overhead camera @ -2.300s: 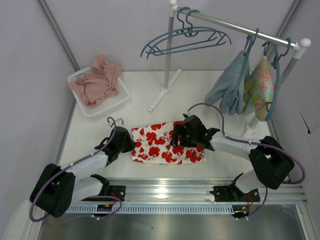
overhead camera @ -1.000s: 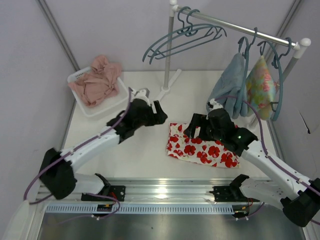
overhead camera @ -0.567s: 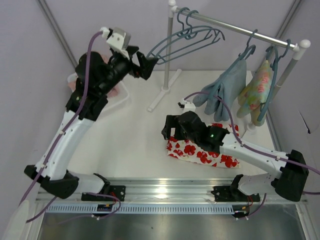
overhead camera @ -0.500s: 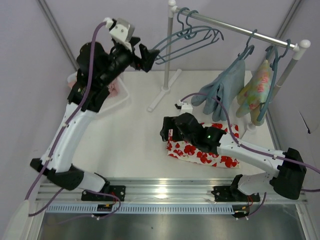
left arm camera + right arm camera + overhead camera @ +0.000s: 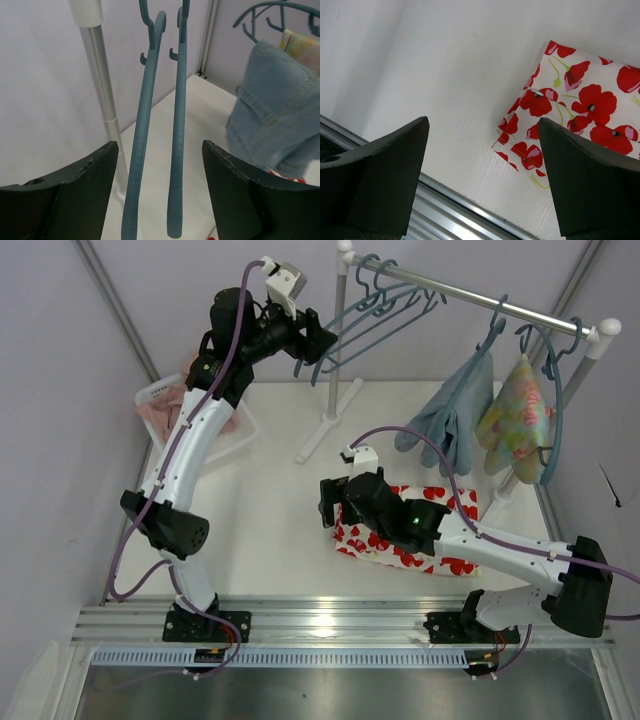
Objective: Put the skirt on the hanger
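Two teal hangers hang side by side from the rail's left end [image 5: 376, 282]. In the left wrist view the arm of the left hanger [image 5: 141, 135] and of the right one [image 5: 176, 125] run down between my left gripper's [image 5: 159, 150] open jaws, touching neither finger [image 5: 75, 195]. That gripper [image 5: 318, 345] is raised high beside the rack pole. The skirt [image 5: 440, 530], white with red flowers, lies flat on the table. My right gripper [image 5: 335, 505] hovers open over the bare table just past the skirt's left edge, and the skirt's corner [image 5: 540, 105] lies towards the right finger [image 5: 590, 175].
A denim garment [image 5: 445, 415] and a pale green flowered one [image 5: 515, 420] hang on hangers at the rail's right end. The rack's pole [image 5: 338, 350] and foot [image 5: 322, 435] stand at the back. A white basket [image 5: 155, 395] of pink cloth sits behind the left arm. An aluminium rail [image 5: 330, 625] runs along the near edge.
My left arm has risen from the table and swung right until its jaws straddle the hanger arms. The right gripper has risen beside the skirt's left edge. The hung garments have swayed.
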### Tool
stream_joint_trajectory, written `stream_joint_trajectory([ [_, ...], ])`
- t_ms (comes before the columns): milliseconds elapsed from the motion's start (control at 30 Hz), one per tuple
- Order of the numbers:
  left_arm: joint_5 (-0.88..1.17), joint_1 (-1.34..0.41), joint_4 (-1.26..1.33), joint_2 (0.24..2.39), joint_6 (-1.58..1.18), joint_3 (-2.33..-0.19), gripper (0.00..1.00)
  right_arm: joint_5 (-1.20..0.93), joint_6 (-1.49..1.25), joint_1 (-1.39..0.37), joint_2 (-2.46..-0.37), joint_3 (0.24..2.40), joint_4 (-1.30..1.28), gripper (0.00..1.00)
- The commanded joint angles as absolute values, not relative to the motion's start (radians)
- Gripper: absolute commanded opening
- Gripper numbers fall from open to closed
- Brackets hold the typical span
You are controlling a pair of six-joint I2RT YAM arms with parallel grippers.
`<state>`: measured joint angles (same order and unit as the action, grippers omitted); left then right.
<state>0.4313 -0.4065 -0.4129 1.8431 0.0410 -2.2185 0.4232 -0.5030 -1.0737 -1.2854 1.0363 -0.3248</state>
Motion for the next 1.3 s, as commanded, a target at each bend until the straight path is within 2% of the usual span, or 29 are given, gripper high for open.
stream_joint_trajectory([
  [0, 0.495, -0.408, -0.331, 1.828, -0.072, -2.264, 0.73, 0.466, -0.476, -1.072, -1.252, 1.058, -0.314, 0.96],
  [367, 0.433, -0.452, -0.296, 1.758, -0.135, -2.194, 0.67, 0.456, -0.506, -1.039, -1.215, 1.031, -0.344, 0.97],
  [533, 0.206, -0.578, -0.373, 1.768, -0.048, -2.204, 0.69, 0.443, -0.526, -1.016, -1.197, 1.022, -0.357, 0.97],
  [700, 0.06, -0.588, -0.4, 1.81, -0.092, -2.247, 0.65, 0.436, -0.543, -1.009, -1.171, 1.017, -0.377, 0.97],
  [867, 0.067, -0.584, -0.365, 1.83, -0.083, -2.256, 0.65, 0.436, -0.558, -1.011, -1.138, 0.999, -0.391, 0.97],
  [1267, 0.111, -0.583, -0.341, 1.894, -0.129, -2.27, 0.55, 0.457, -0.569, -1.011, -1.12, 0.989, -0.408, 0.97],
])
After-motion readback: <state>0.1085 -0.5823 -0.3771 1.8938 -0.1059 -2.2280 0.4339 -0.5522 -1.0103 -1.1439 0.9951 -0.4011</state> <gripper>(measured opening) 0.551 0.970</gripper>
